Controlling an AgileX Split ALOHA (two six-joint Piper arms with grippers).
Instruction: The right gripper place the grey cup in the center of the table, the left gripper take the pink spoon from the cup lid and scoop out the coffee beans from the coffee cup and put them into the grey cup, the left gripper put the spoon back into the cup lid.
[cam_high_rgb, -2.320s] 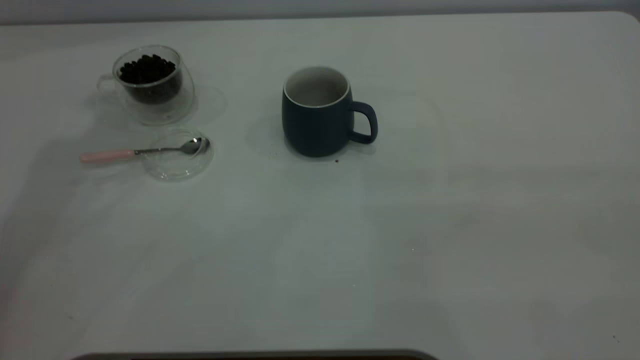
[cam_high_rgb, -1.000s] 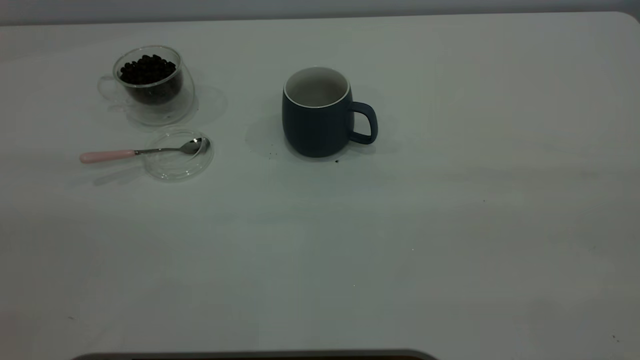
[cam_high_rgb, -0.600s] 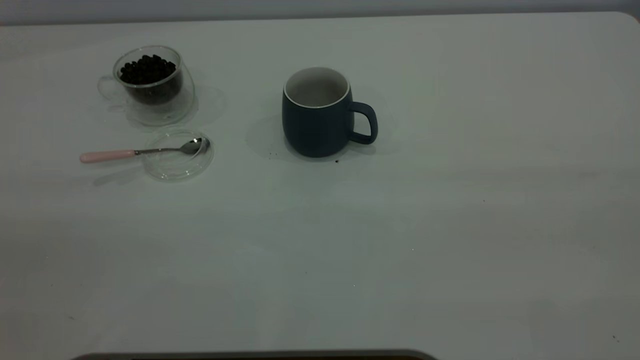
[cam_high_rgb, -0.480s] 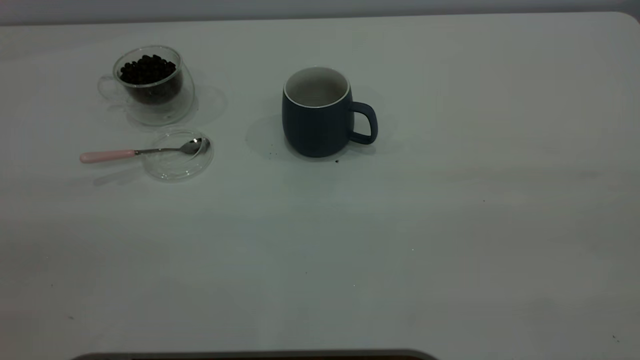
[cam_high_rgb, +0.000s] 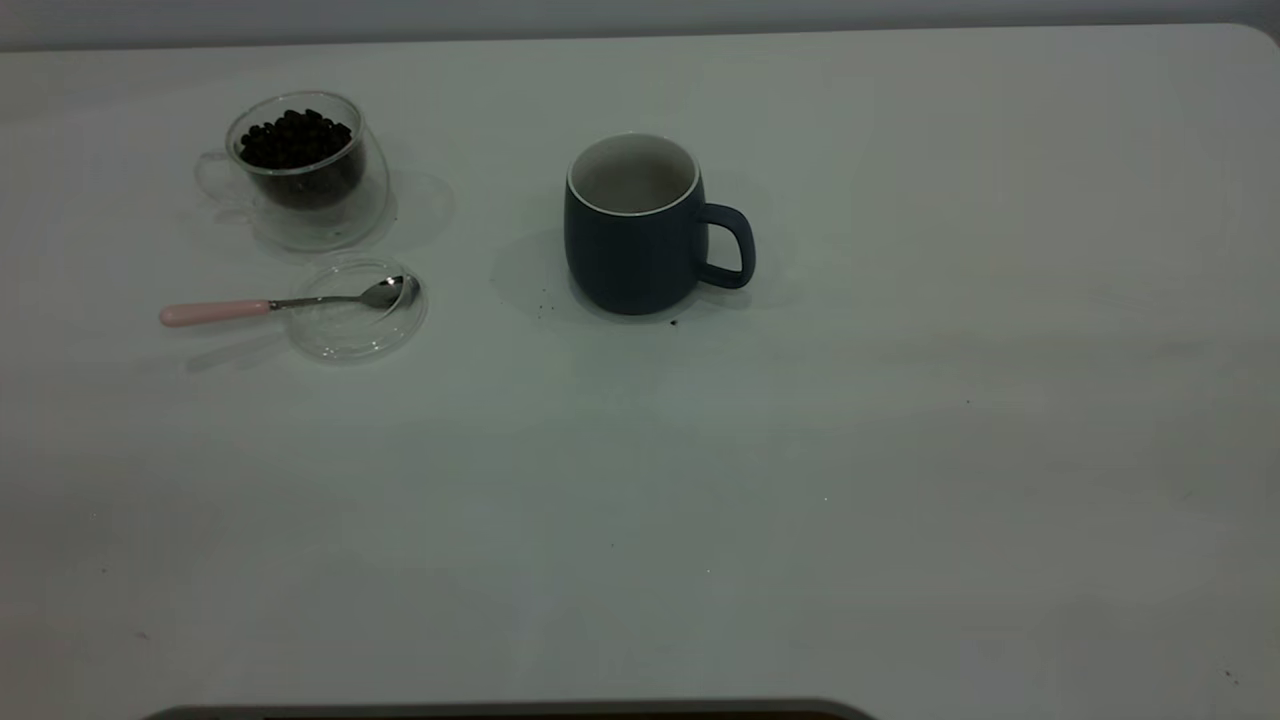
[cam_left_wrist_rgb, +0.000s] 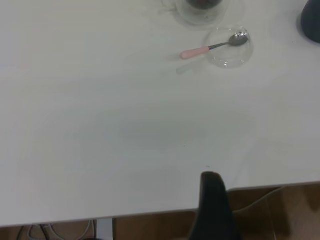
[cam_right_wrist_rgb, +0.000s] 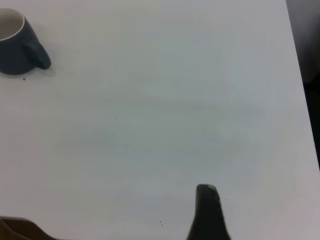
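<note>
The grey cup (cam_high_rgb: 635, 250) stands upright near the middle of the table (cam_high_rgb: 800, 450), handle to the right, and looks empty inside. Far left, the clear coffee cup (cam_high_rgb: 300, 195) holds a heap of coffee beans (cam_high_rgb: 295, 138). Just in front of it lies the cup lid (cam_high_rgb: 355, 325), with the pink spoon (cam_high_rgb: 230, 310) resting bowl-in-lid and handle pointing left. Neither arm shows in the exterior view. My left gripper (cam_left_wrist_rgb: 212, 182) hangs open over the table's near edge, far from the spoon (cam_left_wrist_rgb: 200, 51). My right gripper (cam_right_wrist_rgb: 206, 192) is open over bare table, far from the cup (cam_right_wrist_rgb: 15, 52).
A few dark crumbs lie beside the grey cup's base (cam_high_rgb: 673, 322). The left wrist view shows the table's near edge (cam_left_wrist_rgb: 150, 212) with floor and cables below. The table's side edge (cam_right_wrist_rgb: 300, 100) runs along the right wrist view.
A shadow that lay over the left and front of the table has withdrawn. Cups, lid and spoon have not moved.
</note>
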